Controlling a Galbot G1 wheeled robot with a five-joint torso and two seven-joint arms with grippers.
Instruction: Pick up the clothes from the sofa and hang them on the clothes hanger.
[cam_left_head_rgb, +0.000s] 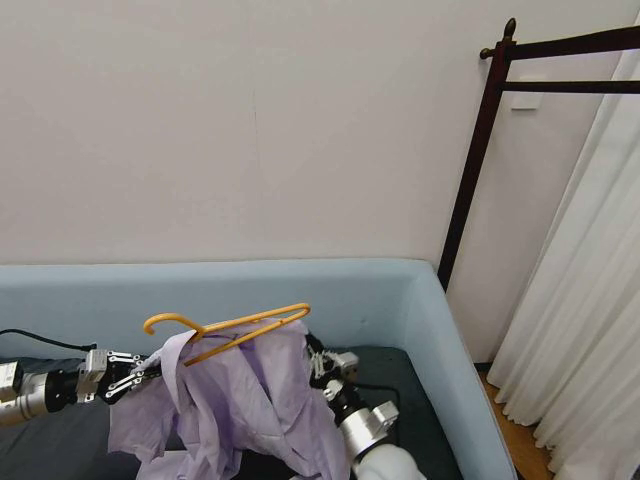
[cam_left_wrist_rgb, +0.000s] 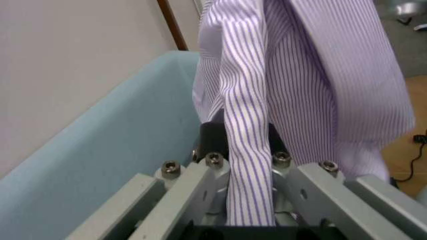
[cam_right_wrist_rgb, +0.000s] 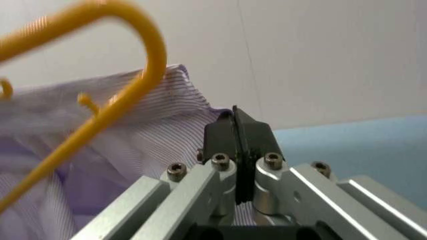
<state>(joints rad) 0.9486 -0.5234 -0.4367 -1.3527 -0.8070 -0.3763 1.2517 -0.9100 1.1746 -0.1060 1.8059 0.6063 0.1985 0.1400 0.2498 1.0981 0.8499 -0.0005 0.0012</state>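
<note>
While the head view gives you the whole scene, with a purple striped shirt (cam_left_head_rgb: 255, 400) draped on a yellow hanger (cam_left_head_rgb: 250, 322) and held up over the pale blue sofa (cam_left_head_rgb: 330, 285) between the two arms, and a dark wooden clothes rack (cam_left_head_rgb: 468, 195) off to the right by a white curtain (cam_left_head_rgb: 580, 330), it's the wrist views that tell you about the grip. Left claw (cam_left_head_rgb: 140, 374) reaches in from the left, and its wrist view shows the pads (cam_left_wrist_rgb: 212, 136) clamped on a fold of the striped cloth. Right claw (cam_left_head_rgb: 318, 358) sits at the shirt's right side, just under the hanger's end. Its wrist view shows the black pads pressed together right against the fabric, and I can't tell if any cloth is pinched in there. The hanger is lying sideways: its long axis runs left-right, tilted up a bit toward the right, with the hook pointing to the robot's left. The shirt hangs crumpled below it.
</note>
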